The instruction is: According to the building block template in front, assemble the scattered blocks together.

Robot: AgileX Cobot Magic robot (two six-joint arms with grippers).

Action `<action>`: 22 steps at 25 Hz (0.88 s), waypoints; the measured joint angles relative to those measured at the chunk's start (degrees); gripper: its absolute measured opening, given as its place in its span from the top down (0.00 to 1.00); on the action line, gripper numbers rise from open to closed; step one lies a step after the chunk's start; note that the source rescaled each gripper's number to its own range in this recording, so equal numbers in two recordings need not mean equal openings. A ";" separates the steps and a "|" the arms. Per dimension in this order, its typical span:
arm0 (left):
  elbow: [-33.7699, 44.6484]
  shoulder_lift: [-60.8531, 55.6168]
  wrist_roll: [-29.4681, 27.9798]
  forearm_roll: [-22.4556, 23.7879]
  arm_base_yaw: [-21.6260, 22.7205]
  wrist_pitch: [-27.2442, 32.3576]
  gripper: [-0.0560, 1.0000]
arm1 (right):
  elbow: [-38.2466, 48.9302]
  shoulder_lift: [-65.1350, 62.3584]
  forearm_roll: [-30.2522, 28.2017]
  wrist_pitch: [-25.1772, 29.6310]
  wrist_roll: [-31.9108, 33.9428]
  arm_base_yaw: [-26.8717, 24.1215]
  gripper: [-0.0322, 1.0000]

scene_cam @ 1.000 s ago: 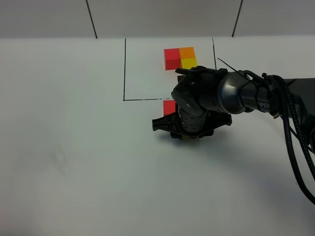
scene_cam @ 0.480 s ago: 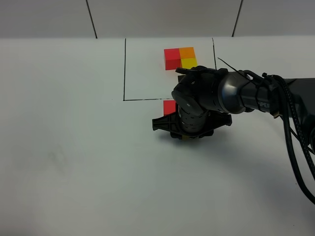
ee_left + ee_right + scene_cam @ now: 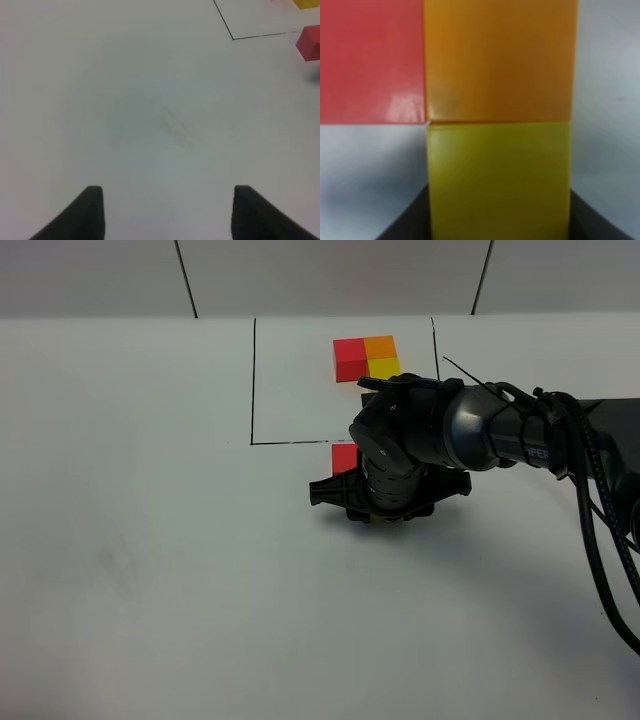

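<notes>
the building block template (image 3: 366,358) sits on the far part of the white surface (image 3: 150,570), inside thin black drawn lines (image 3: 253,380); a red cube on its left joins an orange one on the far right, and a yellow one joins the orange on the near side; just on the near side of the frame's front line lie the scattered blocks, mostly hidden under the right arm (image 3: 470,430) in the high view, where only the red block (image 3: 343,458) peeks out to the left of the wrist and a sliver of yellow shows beneath the tool; the right wrist view, very close and soft, shows the three together: the red block (image 3: 372,60) touching the side of the orange block (image 3: 500,60), and the yellow block (image 3: 497,180) touching the orange one's next face, so they form an l like the template's; the right tool (image 3: 498,215) has its dark fingers (image 3: 407,222) pressed to either side of the yellow block, narrowly parted and gripping it; the left tool (image 3: 167,215) shows only in its own wrist view, hovering over bare surface with its two dark fingertips (image 3: 90,210) clearly apart and nothing between them; the frame corner and the red block (image 3: 310,44) appear at the edge of that view, well away from it.
</notes>
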 joint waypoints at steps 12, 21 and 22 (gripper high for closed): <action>0.00 0.00 0.00 0.00 0.00 0.00 0.73 | 0.06 -7.21 1.50 0.44 -5.10 -0.17 0.17; 0.00 0.00 0.00 0.00 0.00 0.00 0.73 | 0.12 -15.81 14.08 5.47 -28.22 -15.04 0.00; 0.00 0.00 0.00 0.00 0.00 0.00 0.73 | 0.39 -16.82 15.02 5.87 -30.62 -17.66 0.00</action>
